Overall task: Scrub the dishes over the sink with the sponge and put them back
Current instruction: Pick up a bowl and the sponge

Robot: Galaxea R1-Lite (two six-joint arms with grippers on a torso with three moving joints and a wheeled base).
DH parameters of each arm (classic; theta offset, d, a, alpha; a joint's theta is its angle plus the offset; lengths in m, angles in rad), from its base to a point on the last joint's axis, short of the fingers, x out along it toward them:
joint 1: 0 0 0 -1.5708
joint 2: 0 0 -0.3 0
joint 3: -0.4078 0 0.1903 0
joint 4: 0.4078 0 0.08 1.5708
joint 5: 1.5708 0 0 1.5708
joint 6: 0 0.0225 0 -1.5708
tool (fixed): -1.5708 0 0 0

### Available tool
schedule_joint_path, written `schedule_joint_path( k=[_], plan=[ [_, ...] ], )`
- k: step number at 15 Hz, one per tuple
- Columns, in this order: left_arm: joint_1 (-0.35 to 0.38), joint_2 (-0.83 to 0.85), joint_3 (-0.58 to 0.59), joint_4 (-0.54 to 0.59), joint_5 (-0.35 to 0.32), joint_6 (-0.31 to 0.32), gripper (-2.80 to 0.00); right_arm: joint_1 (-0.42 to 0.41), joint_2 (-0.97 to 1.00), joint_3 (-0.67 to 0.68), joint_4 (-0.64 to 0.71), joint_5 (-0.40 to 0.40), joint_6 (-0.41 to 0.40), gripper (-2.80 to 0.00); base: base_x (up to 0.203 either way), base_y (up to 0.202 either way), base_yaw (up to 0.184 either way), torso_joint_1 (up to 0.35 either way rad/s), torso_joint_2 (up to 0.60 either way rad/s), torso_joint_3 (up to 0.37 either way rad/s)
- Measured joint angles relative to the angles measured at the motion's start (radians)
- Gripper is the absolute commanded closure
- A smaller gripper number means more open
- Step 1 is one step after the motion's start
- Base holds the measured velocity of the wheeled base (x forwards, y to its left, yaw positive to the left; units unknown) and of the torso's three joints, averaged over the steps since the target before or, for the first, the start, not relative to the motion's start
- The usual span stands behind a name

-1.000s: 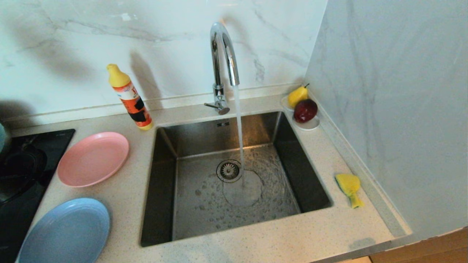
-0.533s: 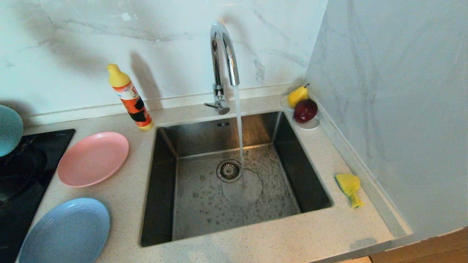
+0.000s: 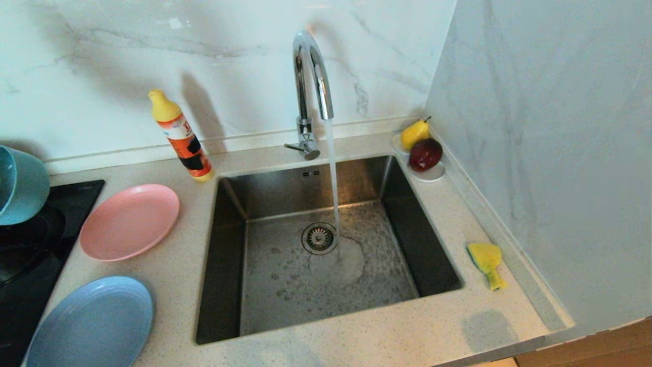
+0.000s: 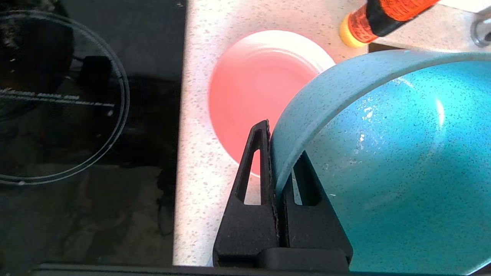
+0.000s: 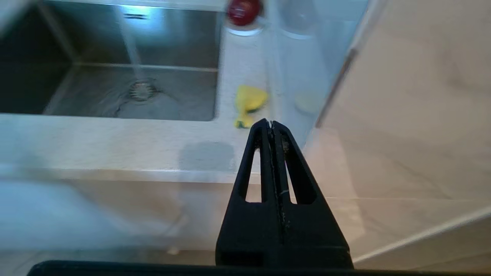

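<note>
The bowl (image 4: 383,161) is being held by its rim in the left gripper (image 4: 274,153), jaws clamped on the wall, at 9 o'clock above the hob (image 3: 30,239). Judged best: rim to be kept pinched firm, bowl carried level to the sink (image 3: 326,255) w/o clipping the bottle (image 3: 181,135). Right gripper (image 5: 271,126) is hanging off the surface (image 3: 356,346) edge, jaws closed on nothing, the sponge (image 3: 486,262) lying at 3 o'clock. Sink is taking tap water; the saucer (image 3: 430,176) is holding pear & apple. The pink plate (image 3: 130,221) & blue plate (image 3: 91,323) are lying bare.
</note>
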Motion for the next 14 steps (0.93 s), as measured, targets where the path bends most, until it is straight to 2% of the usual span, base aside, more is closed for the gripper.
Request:
schedule_joint_path(
  k=[7, 11, 14],
  plan=[
    [-0.022, -0.008, 0.037, -0.003, 0.003, 0.003, 0.0, 0.0, 0.065, -0.277, 0.285, 0.288, 0.041, 0.0, 0.0, 0.0, 0.0, 0.0, 0.0, 0.0],
    [-0.032, -0.011, 0.046, -0.003, 0.003, 0.004, 0.0, -0.013, 0.165, -0.394, 0.312, 0.428, 0.076, 0.0, 0.0, 0.0, 0.0, 0.0, 0.0, 0.0],
    [-0.04, -0.012, 0.083, -0.005, 0.006, 0.067, 0.0, -0.055, 0.249, -0.463, 0.312, 0.499, 0.076, 0.0, 0.0, 0.0, 0.0, 0.0, 0.0, 0.0]
  ],
)
